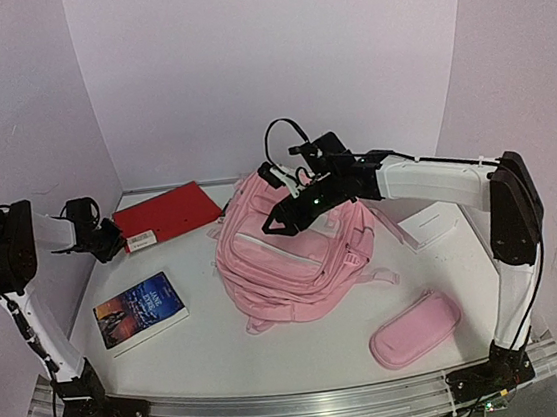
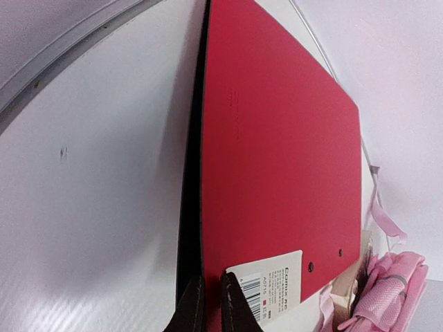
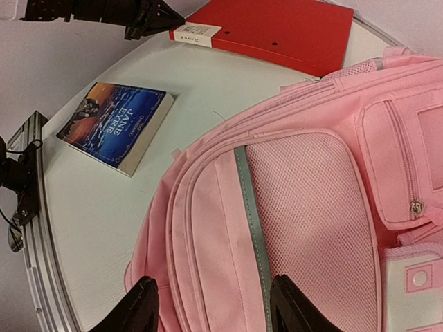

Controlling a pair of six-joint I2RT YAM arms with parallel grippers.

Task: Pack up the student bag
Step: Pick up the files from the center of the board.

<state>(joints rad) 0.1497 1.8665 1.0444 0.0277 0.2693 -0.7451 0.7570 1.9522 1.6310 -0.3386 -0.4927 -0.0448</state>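
The step in hand is, I judge, to take the red folder (image 2: 277, 173) so that it can go into the student bag (image 1: 299, 256). To do it well, the grip should sit deep enough on the folder's edge that the thin cover does not slip out or fold open when it is raised. The corner should be lifted slowly, because the folder is wide and held only at one end, so it may swing. It should be carried low toward the middle of the frame, where the bag lies on the table (image 1: 275, 355), its front pockets turned up.

The left gripper (image 2: 212, 308) is at the bottom of its wrist view. Its jaws are very narrow, with the folder's edge between them next to the white label, so it seems to pinch the folder. In the top view this is at the left, at the near-left corner of the folder.

The right gripper (image 3: 216, 308) has its jaws about half apart, over the bag's front panel near the grey stripe. It holds nothing. I cannot tell whether the fingertips touch the fabric (nor whether the main opening of the bag is unzipped).

A book (image 1: 139, 310) at lower left and a pink pencil case (image 1: 413, 329) at lower right are not yet packed.
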